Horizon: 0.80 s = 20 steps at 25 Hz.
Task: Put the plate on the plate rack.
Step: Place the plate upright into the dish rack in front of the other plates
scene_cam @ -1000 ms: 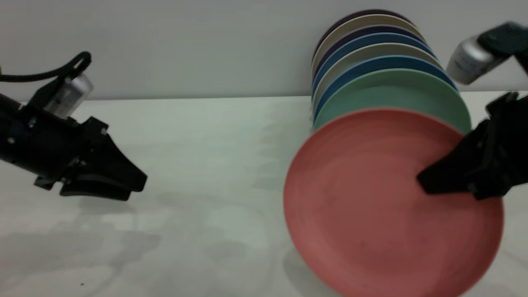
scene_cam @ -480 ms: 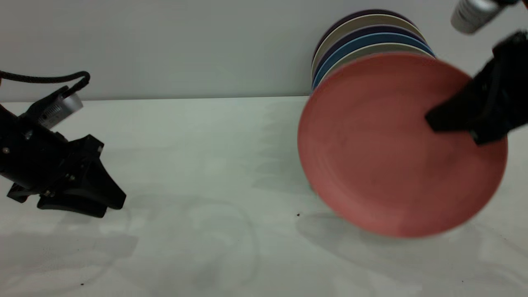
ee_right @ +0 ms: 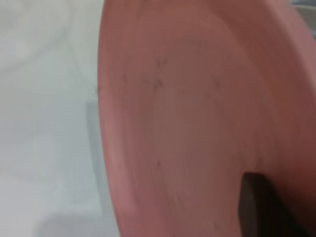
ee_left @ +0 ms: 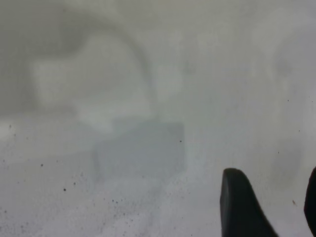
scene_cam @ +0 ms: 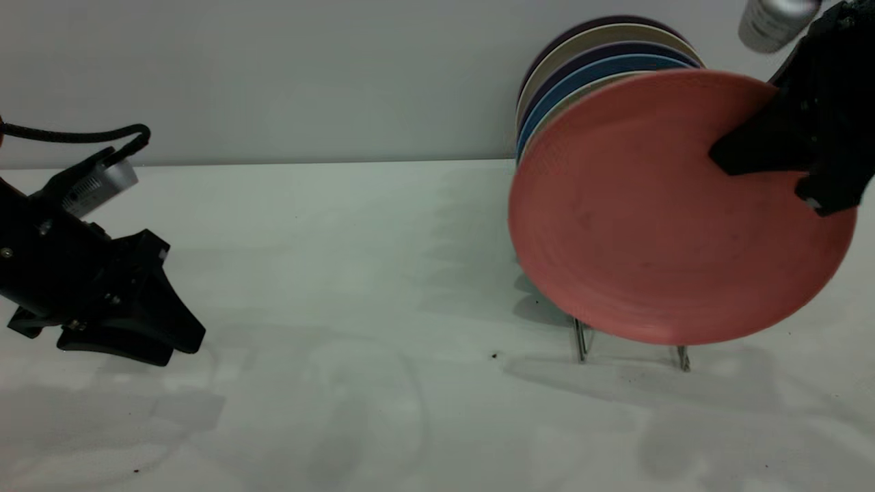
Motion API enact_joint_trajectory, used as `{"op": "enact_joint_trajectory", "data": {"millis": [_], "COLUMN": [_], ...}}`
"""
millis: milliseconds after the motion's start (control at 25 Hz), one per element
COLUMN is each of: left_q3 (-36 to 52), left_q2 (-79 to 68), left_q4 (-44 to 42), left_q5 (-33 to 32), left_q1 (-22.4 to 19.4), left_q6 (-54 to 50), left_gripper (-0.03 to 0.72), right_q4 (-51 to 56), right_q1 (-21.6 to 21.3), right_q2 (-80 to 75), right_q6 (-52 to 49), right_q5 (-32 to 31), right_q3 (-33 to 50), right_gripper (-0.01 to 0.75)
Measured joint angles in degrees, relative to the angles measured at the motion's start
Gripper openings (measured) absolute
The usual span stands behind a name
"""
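The right gripper point(scene_cam: 735, 154) is clamped on the upper right rim of the plate point(scene_cam: 656, 219), one black finger point(ee_right: 256, 207) lying flat on the plate's face in the right wrist view. The plate hangs off the table point(scene_cam: 342, 273), nearly upright and tilted, its face toward the camera, its lowest edge just above the front wires of the rack point(scene_cam: 581, 342). Only two thin silver legs of the rack show beneath the plate; the rest is hidden behind it.

Right behind the plate, a row of plates point(scene_cam: 595, 61) stands upright in the rack: beige, blue, dark purple and cream rims fan out above and to the left of the pink one. Whether the pink plate touches the nearest of them cannot be told.

Far across the table, the left gripper point(scene_cam: 171, 335) hovers low over the bare surface, well apart from the rack. Its fingers point(ee_left: 242, 207) show a gap between them in the left wrist view, holding nothing. A black cable point(scene_cam: 82, 130) loops above that arm. A pale wall point(scene_cam: 273, 75) backs the table.
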<state>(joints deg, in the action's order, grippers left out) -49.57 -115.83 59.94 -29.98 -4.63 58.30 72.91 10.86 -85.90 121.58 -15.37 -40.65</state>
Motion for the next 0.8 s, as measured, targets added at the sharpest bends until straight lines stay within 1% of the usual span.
{"op": "enact_joint_trajectory", "data": {"millis": [80, 320, 560, 800], "left_q3": [0.0, 0.0, 0.0, 0.0], "left_q2": [0.0, 0.0, 0.0, 0.0], "left_q4": [0.0, 0.0, 0.0, 0.0], "left_q5": [0.17, 0.61, 0.76, 0.76], "left_q1": [0.0, 0.0, 0.0, 0.0], "left_q6": [0.0, -0.02, -0.02, -0.02], "left_gripper": [0.356, 0.356, 0.356, 0.356], "right_q4": [-2.71, -5.54, -6.37, -6.44], "right_q1": [0.0, 0.0, 0.0, 0.0], "right_q2": [0.59, 1.29, 1.29, 0.68], "right_q6": [0.0, 0.0, 0.0, 0.0], "right_q5": [0.0, -0.05, 0.13, 0.45], "right_q3": [-0.63, -3.7, -6.96, -7.09], "right_gripper": [0.113, 0.113, 0.113, 0.113]}}
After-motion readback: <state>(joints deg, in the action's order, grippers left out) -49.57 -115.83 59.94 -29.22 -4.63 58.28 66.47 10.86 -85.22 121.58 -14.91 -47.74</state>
